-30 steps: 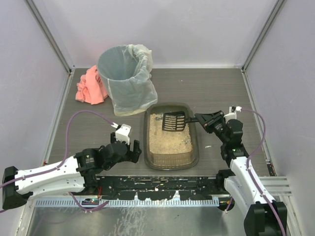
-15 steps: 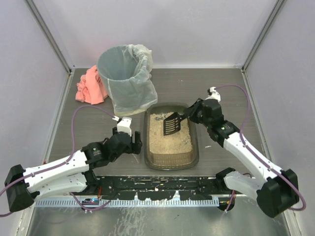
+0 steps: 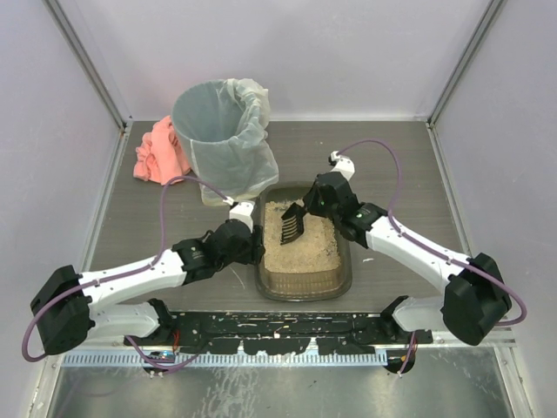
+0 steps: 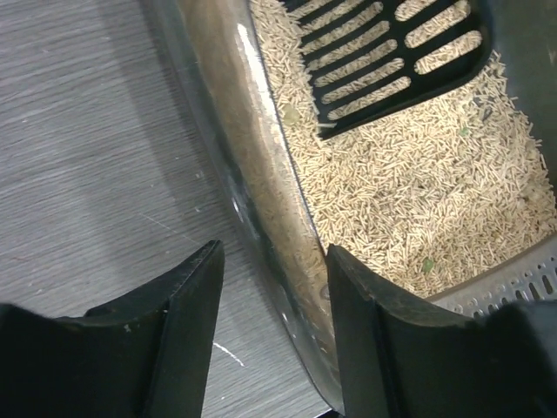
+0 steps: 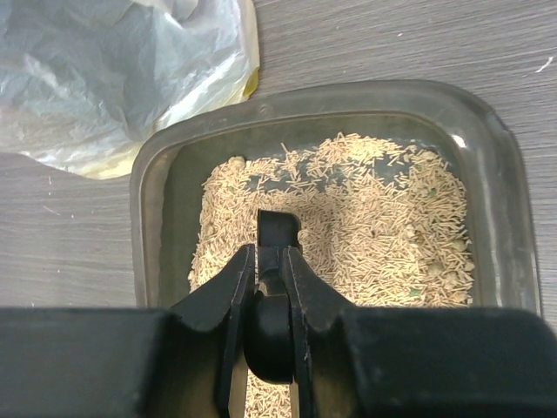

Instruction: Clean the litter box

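Note:
The litter box [image 3: 347, 261] is a shallow dark tray of beige litter at the table's middle. My right gripper [image 3: 316, 202] hangs over its far end, shut on the handle of the black slotted scoop [image 3: 291, 225], whose blade tilts down into the litter. In the right wrist view the scoop [image 5: 278, 228] sticks out edge-on between the shut gripper [image 5: 270, 252] fingers. My left gripper [image 3: 253, 246] stands open astride the box's left wall [image 4: 261, 200]. One of its fingers [image 4: 370, 313] sits inside against the wall; the other rests outside with a gap. The scoop blade [image 4: 383, 52] lies just beyond.
A round grey bin [image 3: 222, 144] with a clear liner [image 5: 113, 70] stands just behind the box's far left corner. A pink cloth [image 3: 158, 155] lies left of the bin. Side walls close in the table on both sides.
The right arm has swung left and forward, carrying the scoop from level over the box to tilted into the litter. The left gripper moved right onto the box's left wall, its jaws narrowing.

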You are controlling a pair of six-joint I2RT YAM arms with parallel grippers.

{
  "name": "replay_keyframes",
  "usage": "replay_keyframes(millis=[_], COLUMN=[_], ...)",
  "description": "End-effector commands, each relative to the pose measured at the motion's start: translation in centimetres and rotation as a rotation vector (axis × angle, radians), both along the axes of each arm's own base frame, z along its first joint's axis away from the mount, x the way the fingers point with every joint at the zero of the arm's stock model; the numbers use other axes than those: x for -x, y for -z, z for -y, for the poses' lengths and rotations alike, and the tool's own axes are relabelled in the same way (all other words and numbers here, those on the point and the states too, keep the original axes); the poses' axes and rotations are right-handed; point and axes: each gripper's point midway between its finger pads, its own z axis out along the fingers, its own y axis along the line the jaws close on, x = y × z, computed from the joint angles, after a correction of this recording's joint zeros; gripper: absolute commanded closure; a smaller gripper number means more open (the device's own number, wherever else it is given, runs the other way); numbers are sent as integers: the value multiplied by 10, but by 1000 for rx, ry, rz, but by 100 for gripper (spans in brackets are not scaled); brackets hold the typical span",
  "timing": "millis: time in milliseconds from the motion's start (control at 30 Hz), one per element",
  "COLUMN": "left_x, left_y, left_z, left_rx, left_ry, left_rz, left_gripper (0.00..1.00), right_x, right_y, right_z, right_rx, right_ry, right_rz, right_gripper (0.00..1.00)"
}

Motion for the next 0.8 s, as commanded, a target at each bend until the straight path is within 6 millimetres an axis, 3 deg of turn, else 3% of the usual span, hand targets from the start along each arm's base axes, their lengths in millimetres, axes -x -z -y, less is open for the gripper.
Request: replay_keyframes(millis=[0, 300, 467, 700, 767], left_x=[-9, -10, -10, -10, -10], left_y=[-18, -8, -5, -11, -17], left_z=[20, 25, 27, 18, 12], left_rx=[70, 40, 34, 18, 16], left_ry=[38, 57, 62, 41, 26], left_rz=[44, 25, 14, 25, 39], left_gripper=[51, 72, 76, 75, 68], right_x=[10, 29, 38, 37, 39], right_y=[14, 45, 59, 42, 39], right_z=[-18, -38, -41, -11, -2], right_rx=[2, -159, -279, -354, -378], right_ry=[-35, -73, -38, 108, 139], right_rz=[-29, -112, -137, -46, -21], right_gripper=[99, 99, 99, 99, 99])
